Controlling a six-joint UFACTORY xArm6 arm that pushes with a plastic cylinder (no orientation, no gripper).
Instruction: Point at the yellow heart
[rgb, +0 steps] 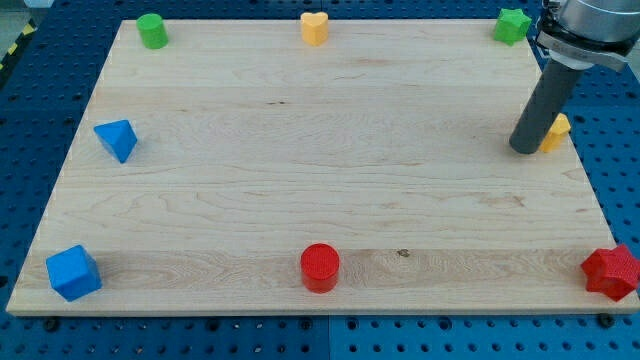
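Observation:
The yellow heart (315, 28) sits at the board's top edge, near the middle. My tip (523, 149) rests on the board at the view's right, far to the right of and below the heart. The dark rod partly hides a second yellow block (556, 132), which lies just right of the tip; its shape cannot be made out.
A green cylinder (152, 30) is at top left and a green star (512, 25) at top right. A blue triangle-like block (117, 139) is at the left edge and a blue cube (73, 272) at bottom left. A red cylinder (320, 267) is at bottom middle, a red star (612, 272) at bottom right.

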